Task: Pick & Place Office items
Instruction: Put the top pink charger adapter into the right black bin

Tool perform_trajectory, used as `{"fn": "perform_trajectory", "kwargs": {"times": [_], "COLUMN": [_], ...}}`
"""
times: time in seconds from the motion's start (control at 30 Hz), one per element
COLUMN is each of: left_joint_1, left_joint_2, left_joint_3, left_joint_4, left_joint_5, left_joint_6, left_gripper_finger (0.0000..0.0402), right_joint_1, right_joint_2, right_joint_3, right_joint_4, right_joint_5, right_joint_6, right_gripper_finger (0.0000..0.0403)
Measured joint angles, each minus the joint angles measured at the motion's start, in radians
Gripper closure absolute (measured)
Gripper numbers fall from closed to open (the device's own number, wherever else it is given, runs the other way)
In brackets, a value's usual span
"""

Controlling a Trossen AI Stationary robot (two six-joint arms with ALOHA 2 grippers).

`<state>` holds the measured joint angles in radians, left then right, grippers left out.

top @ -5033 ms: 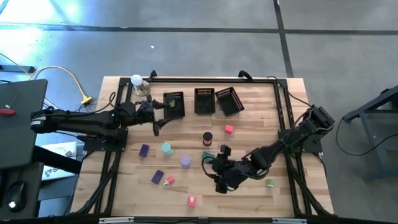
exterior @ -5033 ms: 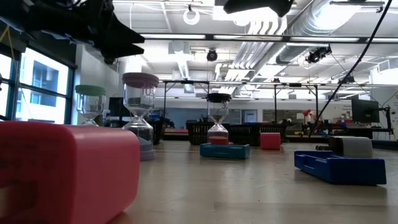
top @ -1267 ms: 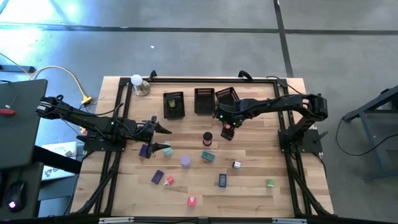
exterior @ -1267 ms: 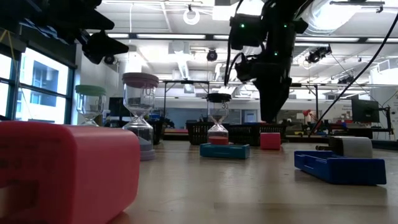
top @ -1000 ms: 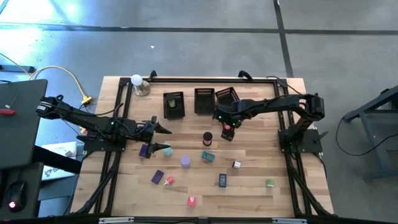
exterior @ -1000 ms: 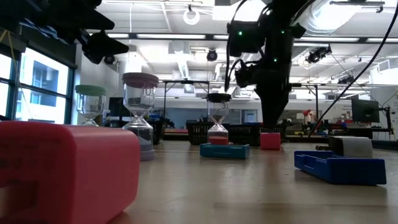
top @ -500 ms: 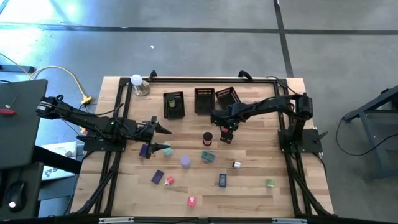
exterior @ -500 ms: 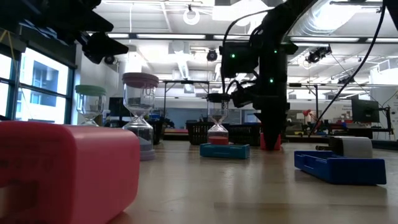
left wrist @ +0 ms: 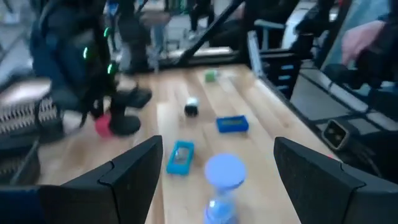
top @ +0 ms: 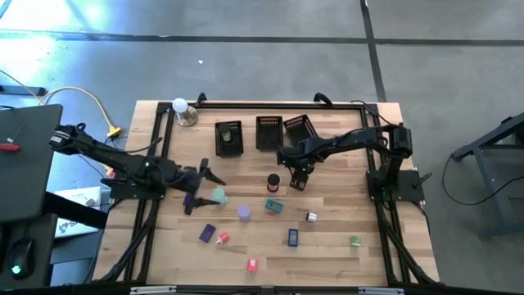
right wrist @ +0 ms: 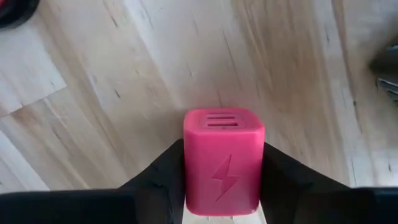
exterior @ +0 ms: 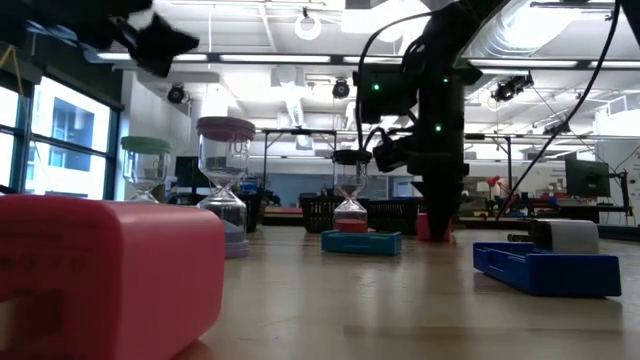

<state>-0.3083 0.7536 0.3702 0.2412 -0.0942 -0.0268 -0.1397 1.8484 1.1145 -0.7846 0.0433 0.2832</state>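
Observation:
The office items lie scattered on the wooden table (top: 344, 262). A pink cube (right wrist: 222, 162) with a lightning mark stands on the wood near the middle, in front of the baskets. My right gripper (top: 296, 178) points down and is shut on it. My left gripper (top: 205, 174) hangs open above the table's left part and holds nothing. Close by it is the teal hourglass (top: 219, 195). Its wrist view looks over a purple hourglass (left wrist: 224, 177), a teal block (left wrist: 180, 155) and a blue block (left wrist: 232, 124). My right gripper pinches the pink cube by two opposite side faces (right wrist: 188, 177), one finger (right wrist: 158, 177) on each. The fingers come from above and point down. The cube stands upright with its underside on the table; its slotted face (right wrist: 222, 120) stays free.
Three black mesh baskets (top: 269, 133) stand in a row at the far side. A white ball on a metal base (top: 182, 110) sits at the far left corner. A black-and-red hourglass (top: 273, 181) stands just left of the right gripper. Small pieces (top: 293, 237) dot the near half.
My right gripper has come down from above the pink cube until its fingers stand on either side of it at table height; the cube has stayed in place. My left gripper has rolled about its own axis and swung a little toward the near edge.

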Motion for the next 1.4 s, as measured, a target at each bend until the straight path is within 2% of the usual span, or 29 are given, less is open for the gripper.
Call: {"fn": "perform_trajectory", "kwargs": {"times": [0.2,0.47,0.6,0.73,0.9,1.03,1.13,1.3,1.4], "left_joint_1": [-0.061,-0.058,-0.033,0.017,0.132,0.222,0.271,0.353,0.41], "left_joint_2": [0.0,0.0,0.0,0.0,0.0,0.0,0.0,0.0,0.0], "left_joint_3": [0.0,0.002,0.002,0.002,0.002,0.002,0.002,0.002,0.002], "left_joint_4": [0.021,0.013,-0.006,-0.051,-0.141,-0.156,-0.156,-0.155,-0.156], "left_joint_5": [-0.172,-0.184,-0.157,-0.155,-0.06,0.015,0.05,0.137,0.145], "left_joint_6": [0.049,-0.052,-0.049,-0.049,-0.05,-0.041,-0.025,0.031,0.059], "left_gripper_finger": [0.0101,0.0101,0.0101,0.0101,0.0101,0.0101,0.0101,0.0101,0.0101], "right_joint_1": [0.044,0.079,0.013,-0.104,-0.271,-0.372,-0.41,-0.434,-0.448], "right_joint_2": [-0.015,-0.115,-0.16,-0.168,-0.159,-0.151,-0.131,-0.083,-0.04], "right_joint_3": [0.018,0.157,0.254,0.328,0.34,0.34,0.34,0.34,0.34], "right_joint_4": [-0.124,-0.282,-0.323,-0.313,-0.233,-0.205,-0.187,-0.161,-0.135], "right_joint_5": [0.074,0.162,0.212,0.203,0.088,0.052,-0.002,-0.023,-0.022], "right_joint_6": [0.033,0.062,0.107,0.091,0.008,-0.004,-0.024,0.0,0.001], "right_gripper_finger": [0.0266,0.0266,0.0266,0.0266,0.0266,0.0266,0.0266,0.0266,0.0266]}}
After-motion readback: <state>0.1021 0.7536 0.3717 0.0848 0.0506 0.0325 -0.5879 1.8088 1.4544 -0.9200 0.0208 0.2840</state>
